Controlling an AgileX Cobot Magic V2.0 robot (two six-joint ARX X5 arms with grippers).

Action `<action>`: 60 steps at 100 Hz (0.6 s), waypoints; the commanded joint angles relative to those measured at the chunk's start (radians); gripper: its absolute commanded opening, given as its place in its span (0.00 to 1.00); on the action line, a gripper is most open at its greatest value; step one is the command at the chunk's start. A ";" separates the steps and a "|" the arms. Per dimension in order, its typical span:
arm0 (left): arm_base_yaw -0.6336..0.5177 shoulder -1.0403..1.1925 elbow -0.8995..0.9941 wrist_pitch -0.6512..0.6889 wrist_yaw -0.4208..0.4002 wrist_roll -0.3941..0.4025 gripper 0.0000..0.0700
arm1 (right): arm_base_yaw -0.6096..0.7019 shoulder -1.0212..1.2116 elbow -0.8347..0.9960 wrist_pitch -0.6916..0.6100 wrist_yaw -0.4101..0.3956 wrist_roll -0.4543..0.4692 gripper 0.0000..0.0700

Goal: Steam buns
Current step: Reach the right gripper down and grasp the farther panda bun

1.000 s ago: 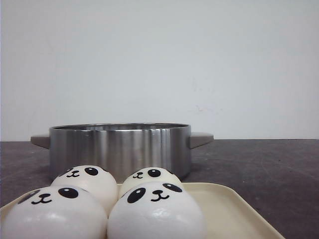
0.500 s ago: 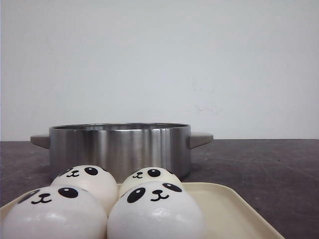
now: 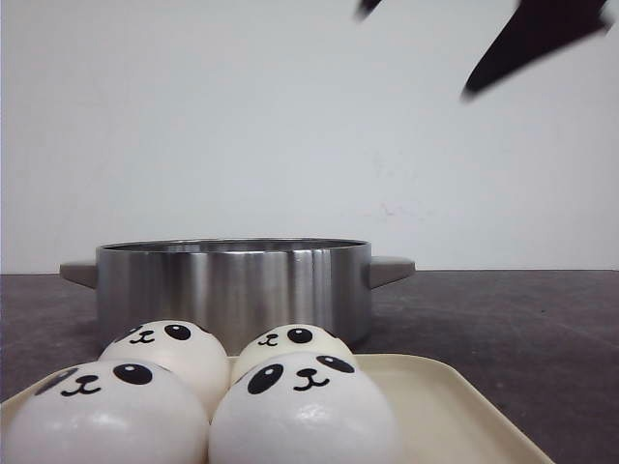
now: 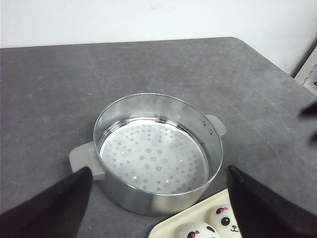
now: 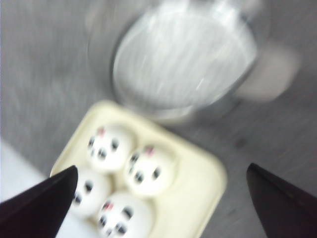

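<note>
**Four buns on the tray, steamer empty, both grippers unloaded**

Right gripper (image 5: 161,206): we find its fingers spread wide with nothing between them, hanging high above the tray; the wrist view is blurred, so fine detail is lost. In the front view only dark finger shapes show at the upper edge.

Left gripper (image 4: 158,208): fingers likewise parted and empty, looking down on the steamer pot.

Buns (image 5: 126,181): four, white with panda faces, packed touching in a two-by-two cluster on one side of the cream tray (image 5: 198,198), the other side bare.

Steamer pot (image 4: 157,153): steel, two handles, perforated plate inside, nothing in it; it stands just behind the tray on the grey table (image 4: 44,89).

Step in hand, as we judge it: the approach to a first bun. We would take an outer bun, on the side facing the bare part of the tray, so one finger has free room. We would close gently, since the buns look soft, lift clear of the pot's rim, and set it near the wall to leave space for three more.
</note>
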 commanded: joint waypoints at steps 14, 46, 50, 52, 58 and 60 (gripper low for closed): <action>-0.016 0.007 0.013 0.005 -0.006 0.009 0.74 | 0.116 0.164 0.014 -0.005 0.002 0.084 1.00; -0.024 0.007 0.013 0.005 -0.006 0.005 0.74 | 0.152 0.379 0.014 -0.006 -0.026 0.129 1.00; -0.024 0.007 0.013 0.005 -0.006 0.005 0.74 | 0.152 0.400 0.014 -0.004 -0.026 0.130 1.00; -0.025 0.007 0.013 0.005 -0.006 0.005 0.74 | 0.151 0.410 0.014 -0.002 -0.025 0.130 1.00; -0.029 0.007 0.013 0.005 -0.006 0.005 0.74 | 0.152 0.440 0.014 0.010 -0.031 0.134 1.00; -0.030 0.007 0.013 0.005 -0.006 0.005 0.74 | 0.152 0.447 0.014 0.016 -0.037 0.134 1.00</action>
